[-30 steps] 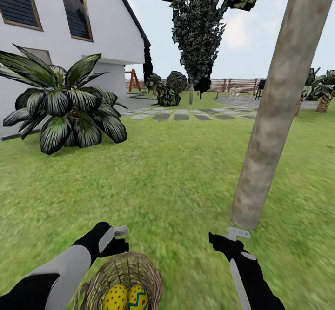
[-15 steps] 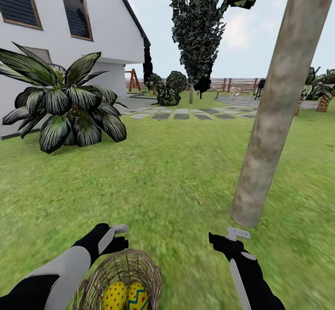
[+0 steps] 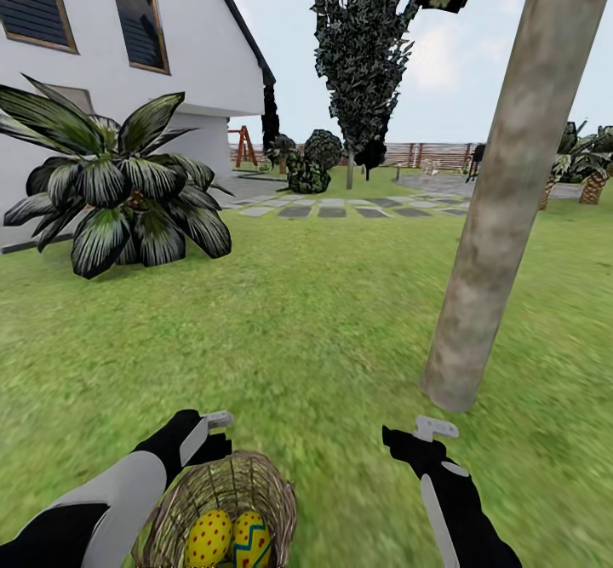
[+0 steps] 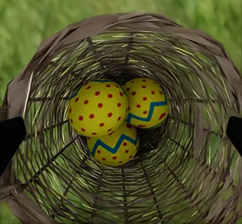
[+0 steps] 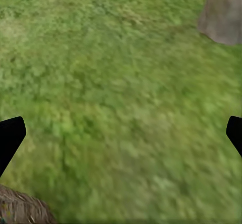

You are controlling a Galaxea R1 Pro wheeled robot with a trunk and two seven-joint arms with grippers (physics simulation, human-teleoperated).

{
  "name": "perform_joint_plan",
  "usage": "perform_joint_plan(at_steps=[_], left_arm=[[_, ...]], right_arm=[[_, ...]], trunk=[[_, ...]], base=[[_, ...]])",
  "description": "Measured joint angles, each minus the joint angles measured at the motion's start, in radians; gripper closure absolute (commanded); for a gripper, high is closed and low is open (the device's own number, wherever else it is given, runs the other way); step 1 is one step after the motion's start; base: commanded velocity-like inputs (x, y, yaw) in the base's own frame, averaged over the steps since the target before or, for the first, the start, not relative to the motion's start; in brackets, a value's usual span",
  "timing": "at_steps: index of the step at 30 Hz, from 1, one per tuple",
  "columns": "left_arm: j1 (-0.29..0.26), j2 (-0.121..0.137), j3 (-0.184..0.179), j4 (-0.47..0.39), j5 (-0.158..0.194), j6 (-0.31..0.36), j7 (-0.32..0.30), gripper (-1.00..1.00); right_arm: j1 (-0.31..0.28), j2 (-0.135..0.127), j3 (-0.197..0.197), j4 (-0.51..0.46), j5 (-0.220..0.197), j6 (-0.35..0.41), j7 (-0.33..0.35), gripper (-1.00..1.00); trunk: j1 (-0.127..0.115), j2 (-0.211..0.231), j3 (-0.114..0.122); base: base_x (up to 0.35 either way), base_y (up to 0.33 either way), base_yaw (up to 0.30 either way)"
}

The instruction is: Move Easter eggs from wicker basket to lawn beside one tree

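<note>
Three eggs (image 4: 113,118) in basket (image 3: 255,487), near tree (image 3: 498,210) for short carry. Left gripper (image 4: 121,133) fingers apart over eggs; right gripper (image 5: 121,136) apart, empty.

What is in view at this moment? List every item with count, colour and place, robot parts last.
Easter eggs: three, yellow with red dots and blue-edged zigzags, all inside the basket.
Wicker basket: one, tan-brown, on the grass below the left gripper.
Tree: one grey-brown trunk, ahead to the right.
Lawn: green, all around.
Palm shrub: one, dark fronds, left by the house.
House: one, white, upper left.
Conifer: one, dark, far centre.
Paving slabs: grey row, mid distance.
Fence: brown, far back.
Left gripper: black, open, at the basket's rim.
Right gripper: black, open, over bare grass near the trunk's base.
</note>
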Motion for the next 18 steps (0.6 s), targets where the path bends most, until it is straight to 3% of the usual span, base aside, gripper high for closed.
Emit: perform_joint_plan(at_steps=[18], left_arm=[[0.0, 0.0, 0.0, 0.0, -0.001, -0.02, 0.042, -1.0]], right_arm=[[0.0, 0.0, -0.001, -0.001, 0.0, 0.0, 0.0, -1.0]], trunk=[[0.069, -0.126, -0.056]], base=[[0.0, 0.0, 0.0]])
